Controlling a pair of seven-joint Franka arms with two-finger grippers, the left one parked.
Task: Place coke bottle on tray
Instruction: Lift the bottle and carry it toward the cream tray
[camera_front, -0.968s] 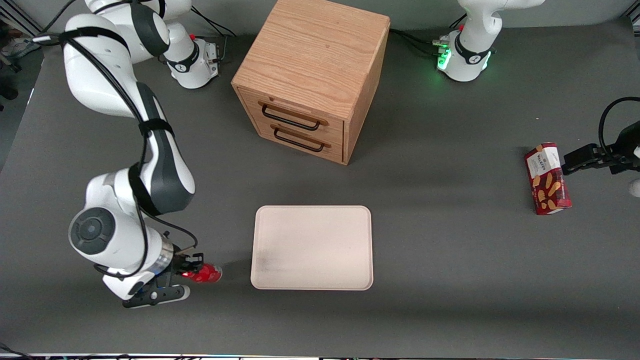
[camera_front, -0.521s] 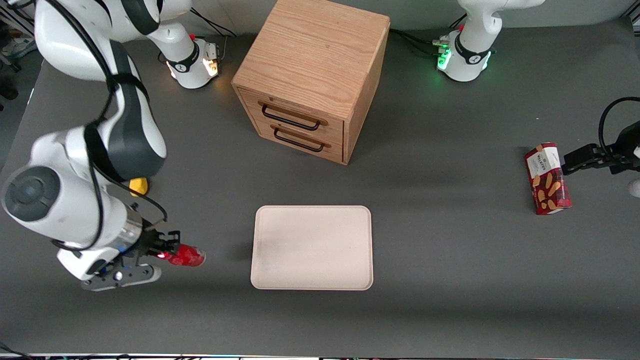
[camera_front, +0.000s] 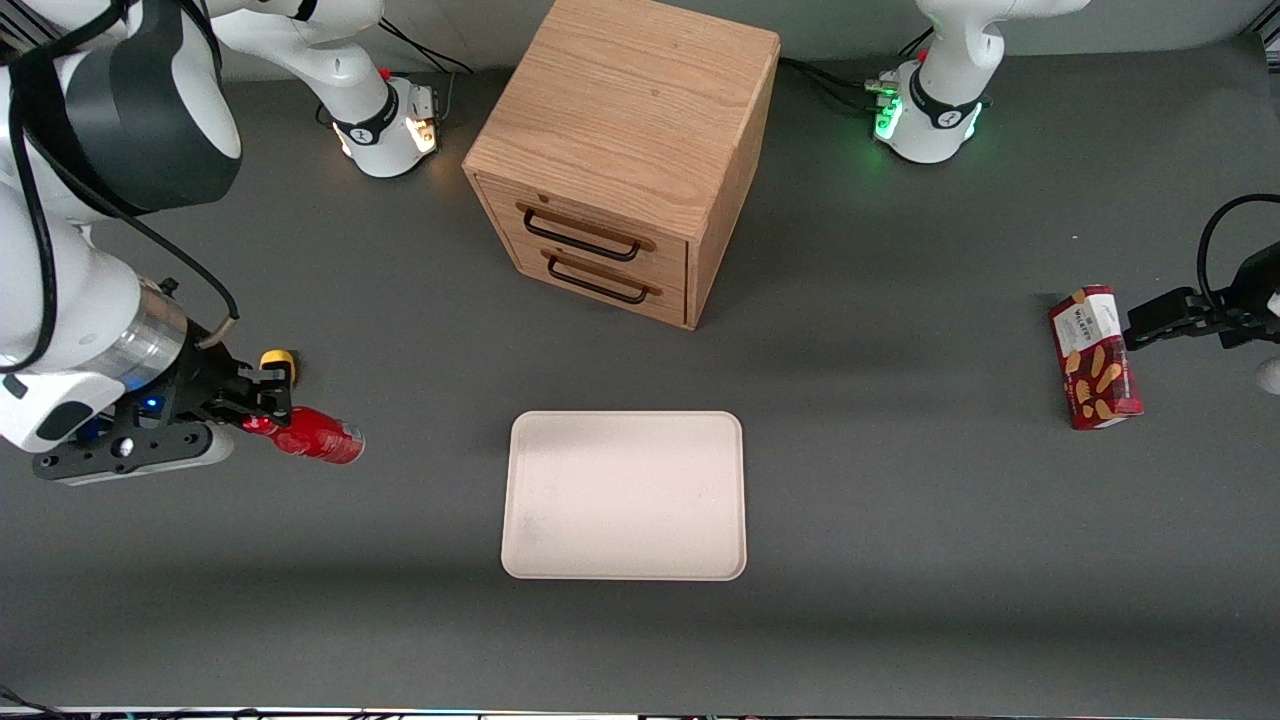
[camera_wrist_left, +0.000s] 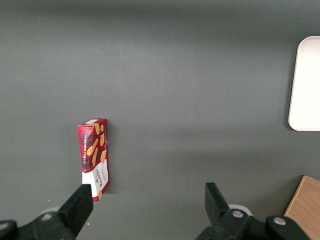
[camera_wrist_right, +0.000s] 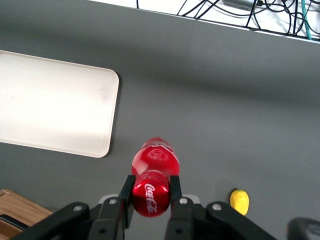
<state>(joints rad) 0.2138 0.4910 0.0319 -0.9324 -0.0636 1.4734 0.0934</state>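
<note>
**Bottle gripped, clear of the tray**

The black two-finger gripper (camera_front: 262, 412) (camera_wrist_right: 151, 192) is clenched on the cap end of the small red coke bottle (camera_front: 316, 441) (camera_wrist_right: 154, 167), its fingers (camera_wrist_right: 125, 192) pressed against both sides. The bottle's base is visible. It is held tilted above the dark grey surface (camera_front: 900, 520), toward the working arm's end and well apart from the pale cream-pink rectangular tray (camera_front: 625, 495) (camera_wrist_right: 55, 102). A yellow lump (camera_front: 277, 361) (camera_wrist_right: 239, 200), partly hidden, lies near the gripper.

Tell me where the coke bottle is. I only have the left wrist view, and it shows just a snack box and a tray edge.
Observer: The gripper is shut on the coke bottle, toward the working arm's end of the table.
Operator: Over the tray yet?
Observer: No, the tray has nothing on it, and the coke bottle hangs beside it, well apart.
Operator: Anything else nearby?
Observer: A yellow lump lies farther from the front camera than the coke bottle.
</note>
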